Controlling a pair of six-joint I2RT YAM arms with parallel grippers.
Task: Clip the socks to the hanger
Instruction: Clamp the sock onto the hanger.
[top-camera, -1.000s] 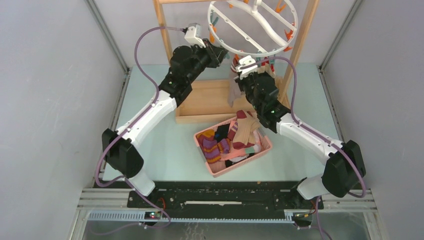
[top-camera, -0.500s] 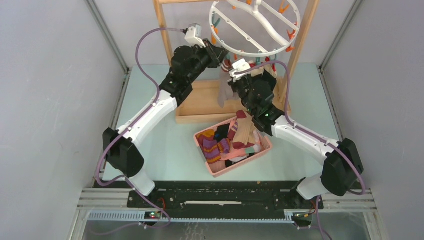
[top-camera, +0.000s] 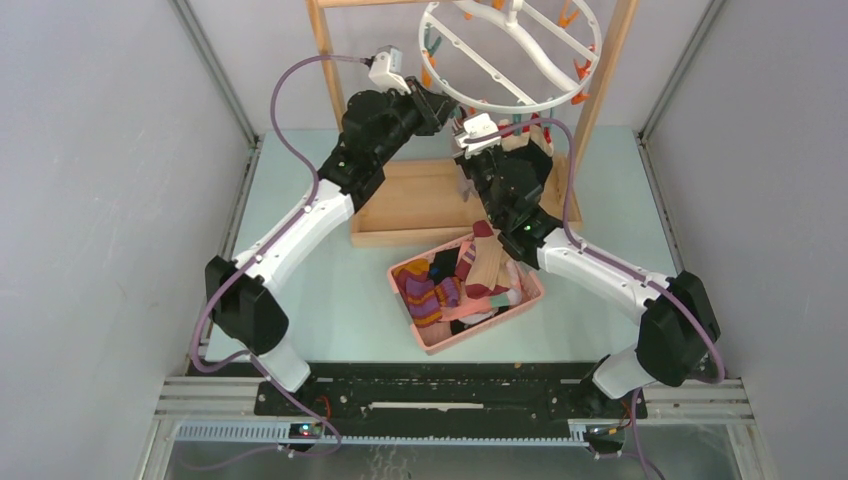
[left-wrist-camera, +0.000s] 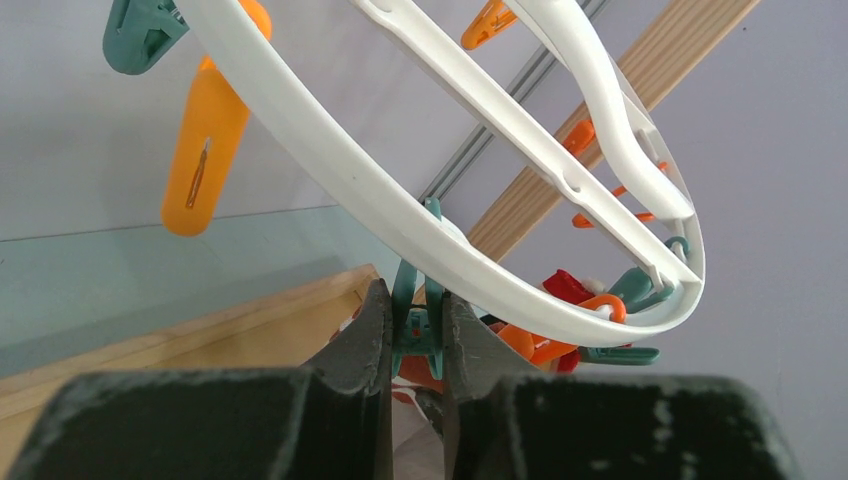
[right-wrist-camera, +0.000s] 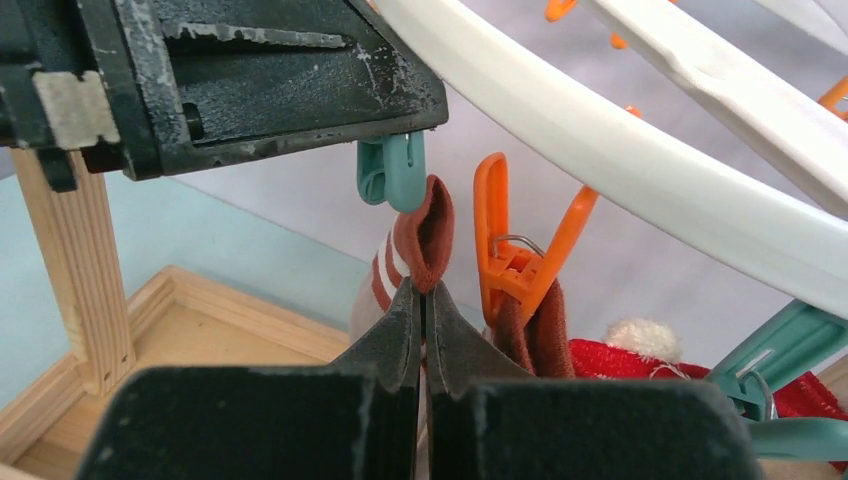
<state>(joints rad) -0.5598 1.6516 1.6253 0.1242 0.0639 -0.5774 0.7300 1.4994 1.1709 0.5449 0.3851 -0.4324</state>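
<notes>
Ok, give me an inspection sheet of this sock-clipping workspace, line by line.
Surface: pale green table, bearing the wooden rack and pink basket.
Job's things: hanger hangs from the rack; maroon-white sock held up just under the teal clip; other socks in the basket.
Clutter: nothing seen.
Grippers: left gripper squeezes the teal clip; right gripper shut on the sock.
Cables: purple cables loop along both arms.
Surroundings: grey walls.
</notes>
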